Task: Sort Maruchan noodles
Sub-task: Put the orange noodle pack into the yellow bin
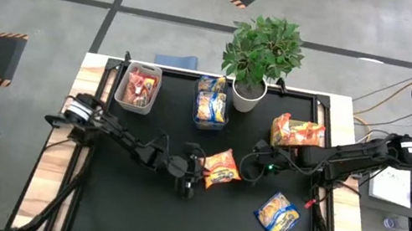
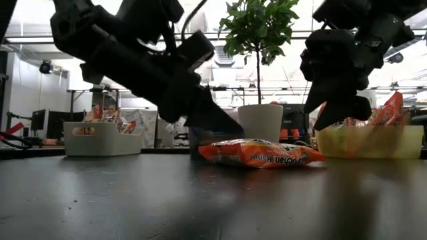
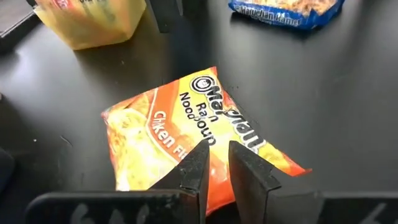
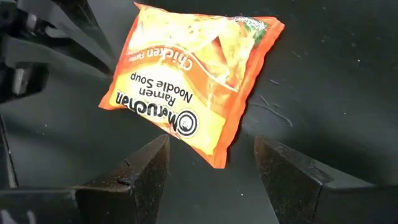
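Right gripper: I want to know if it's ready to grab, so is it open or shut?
Open: the right gripper's fingers stand wide apart above the orange packet.

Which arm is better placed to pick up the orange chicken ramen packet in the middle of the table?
Left. The left gripper already sits at the chicken ramen packet edge, fingers nearly closed over it. The right gripper hangs open just short of it, above the table.
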{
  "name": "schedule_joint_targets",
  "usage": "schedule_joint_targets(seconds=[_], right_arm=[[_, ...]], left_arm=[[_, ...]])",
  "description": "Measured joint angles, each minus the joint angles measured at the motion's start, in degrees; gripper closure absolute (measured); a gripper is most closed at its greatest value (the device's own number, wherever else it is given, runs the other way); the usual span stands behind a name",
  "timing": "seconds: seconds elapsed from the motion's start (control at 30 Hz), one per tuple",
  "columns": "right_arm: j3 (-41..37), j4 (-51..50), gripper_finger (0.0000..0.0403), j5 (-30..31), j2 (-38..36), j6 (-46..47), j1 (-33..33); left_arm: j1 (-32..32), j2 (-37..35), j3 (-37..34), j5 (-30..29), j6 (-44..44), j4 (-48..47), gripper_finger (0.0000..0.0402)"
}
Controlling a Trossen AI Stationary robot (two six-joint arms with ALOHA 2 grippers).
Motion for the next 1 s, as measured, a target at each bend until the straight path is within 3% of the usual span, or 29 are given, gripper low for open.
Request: schedule_joint_targets(seconds=[0.23, 0.5, 1.0], right_arm=[[-0.54, 1.23, 0.0173, 0.06, 0.00, 0.37, 0.00], [-0.54, 3.72, 0.0131, 0.17, 0.95, 0.96, 0.00], [-0.56, 16.46, 0.0081, -0.90, 10.76, 0.46, -1.92]], left_arm=[[0.62, 4.11, 1.48, -0.04, -0.10, 1.02, 0.0361], [0.60, 4.52, 1.40, -0.28, -1.66, -0.79, 0.0361], [0.38, 4.61, 0.23, -0.13, -3.10, -1.88, 0.0361]])
